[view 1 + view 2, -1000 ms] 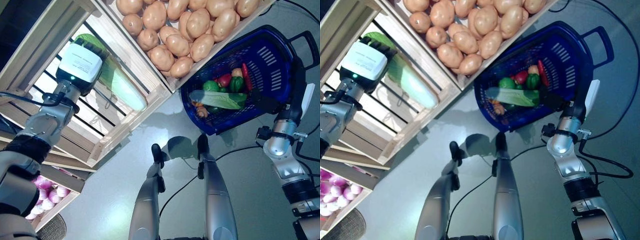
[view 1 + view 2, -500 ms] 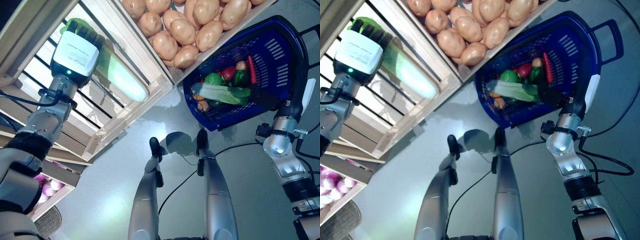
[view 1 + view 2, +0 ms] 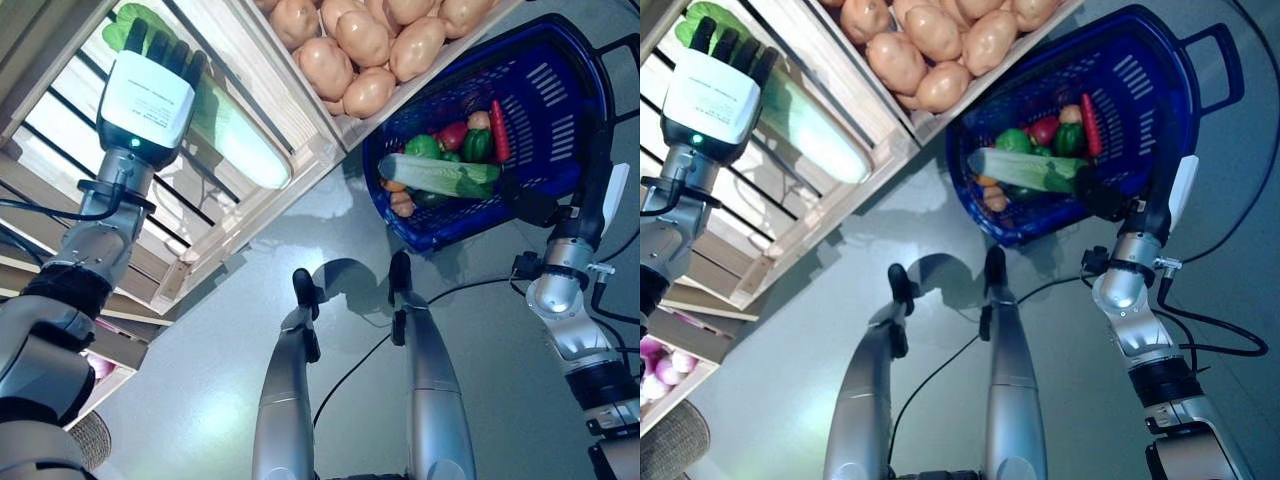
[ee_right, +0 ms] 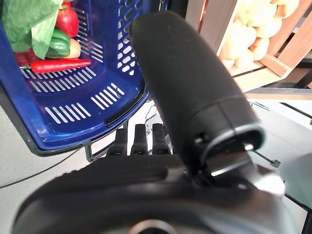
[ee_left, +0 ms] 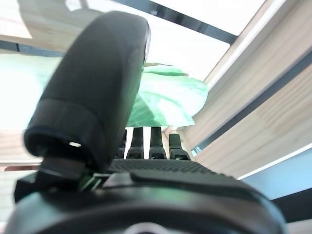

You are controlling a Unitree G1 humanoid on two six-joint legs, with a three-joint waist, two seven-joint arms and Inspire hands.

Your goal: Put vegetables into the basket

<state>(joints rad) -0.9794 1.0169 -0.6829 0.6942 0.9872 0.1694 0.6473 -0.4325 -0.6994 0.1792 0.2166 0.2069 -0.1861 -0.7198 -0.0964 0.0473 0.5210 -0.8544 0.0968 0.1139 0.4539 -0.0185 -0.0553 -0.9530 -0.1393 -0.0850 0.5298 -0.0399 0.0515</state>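
Left hand (image 3: 150, 95) reached deeper onto cabbage (image 3: 235, 135) at 10 o'clock, fingers straight | right hand (image 4: 141, 141) open beside basket (image 3: 560, 110) rim | several vegetables in, cabbage left

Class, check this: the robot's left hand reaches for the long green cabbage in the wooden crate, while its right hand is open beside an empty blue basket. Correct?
Not quite. The blue basket is not empty: the left eye view shows peppers, a red chilli and a leafy cabbage inside. The left hand does reach for the long green cabbage.

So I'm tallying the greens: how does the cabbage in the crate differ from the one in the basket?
The crate cabbage lies on wooden slats under the left hand; the basket cabbage rests on peppers in the blue basket. The crate cabbage looks bigger. Both are long, pale at one end and leafy green at the other.
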